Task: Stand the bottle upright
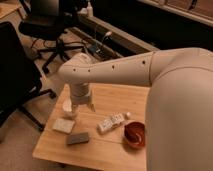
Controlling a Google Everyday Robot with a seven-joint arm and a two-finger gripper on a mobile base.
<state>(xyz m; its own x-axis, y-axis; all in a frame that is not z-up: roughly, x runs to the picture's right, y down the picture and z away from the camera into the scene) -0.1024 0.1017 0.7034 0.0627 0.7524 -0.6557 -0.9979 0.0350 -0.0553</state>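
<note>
Camera view shows the bottle (111,123) lying flat on the surface (112,99), near the bowl (135,134). Our tool (83,108) hangs spread and empty by the cup (68,108). We should straddle the bottle's body crosswise, then tip it cap-up.

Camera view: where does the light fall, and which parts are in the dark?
In the camera view, warm light falls on the wooden table and the pale arm; in the same view the chair at the left is dark. The open end effector hangs over the table's left part, near the white cup; the bottle lies on its side in full light.
</note>
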